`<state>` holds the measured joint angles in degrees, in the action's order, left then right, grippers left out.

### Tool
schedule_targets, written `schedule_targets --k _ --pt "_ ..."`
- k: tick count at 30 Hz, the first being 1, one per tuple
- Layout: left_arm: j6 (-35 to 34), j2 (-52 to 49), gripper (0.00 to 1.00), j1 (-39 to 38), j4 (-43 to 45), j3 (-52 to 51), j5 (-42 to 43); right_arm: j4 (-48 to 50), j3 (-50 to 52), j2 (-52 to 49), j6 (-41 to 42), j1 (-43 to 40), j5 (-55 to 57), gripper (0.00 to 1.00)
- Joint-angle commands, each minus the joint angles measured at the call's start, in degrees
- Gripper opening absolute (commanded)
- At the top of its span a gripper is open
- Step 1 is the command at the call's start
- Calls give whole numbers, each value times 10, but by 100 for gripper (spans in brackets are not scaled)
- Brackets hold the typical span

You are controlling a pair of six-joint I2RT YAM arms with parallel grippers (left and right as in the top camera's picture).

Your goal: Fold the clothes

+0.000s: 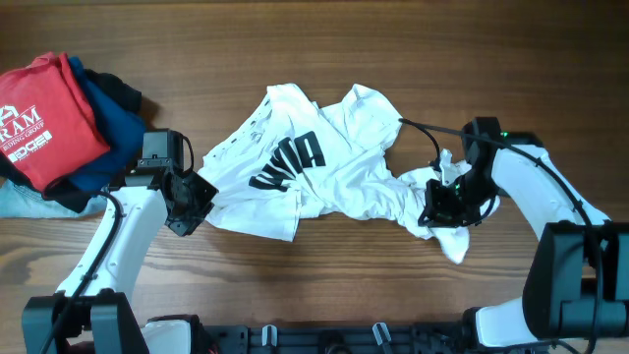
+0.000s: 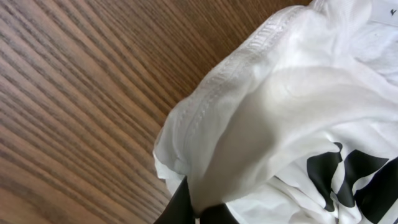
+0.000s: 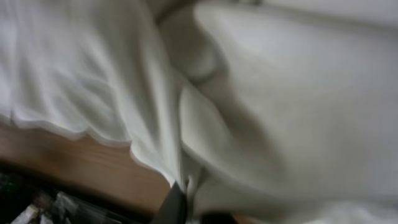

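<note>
Left hand (image 1: 197, 200) pinches a hemmed edge of the white T-shirt (image 1: 324, 182); right hand (image 1: 440, 214) pinches its bunched opposite end.

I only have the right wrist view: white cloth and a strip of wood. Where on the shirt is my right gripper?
Observer: The right gripper is shut on a crumpled end of the shirt, on the right arm's side.
Operator: And the left one?
Observer: The left gripper is shut on the opposite edge, at a stitched hem.
Operator: Is the shirt flat?
Observer: No, it lies bunched between the two, with the black print facing up and partly creased.
</note>
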<state>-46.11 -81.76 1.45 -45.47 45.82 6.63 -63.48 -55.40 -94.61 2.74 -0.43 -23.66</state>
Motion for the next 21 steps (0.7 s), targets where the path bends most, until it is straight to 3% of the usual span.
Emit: schedule_targets --k 1,3,6,7,8,10,12,16,21 --pt "9 8 4 -3 0 -3 -12 -52 -131 15 -47 -2 -51 4" --pt "9 8 4 -3 0 -3 -12 -44 -212 15 -31 -17 -51 4" --pt "9 8 4 -3 0 -3 -12 113 -265 14 79 -62 65 5" --pt "9 8 4 -3 0 -3 -12 152 -264 12 83 -76 81 31" --pt "9 8 4 -3 0 -3 -12 163 -264 9 83 -85 80 48" --pt "9 8 4 -3 -2 -3 -12 133 -264 8 77 -94 90 48" --pt "9 8 4 -3 -2 -3 -12 71 -260 7 78 -94 151 72" --pt "9 8 4 -3 -2 -3 -12 19 -206 6 62 -94 200 72" --pt "9 8 4 -3 -2 -3 -12 182 -45 2 47 -94 173 65"
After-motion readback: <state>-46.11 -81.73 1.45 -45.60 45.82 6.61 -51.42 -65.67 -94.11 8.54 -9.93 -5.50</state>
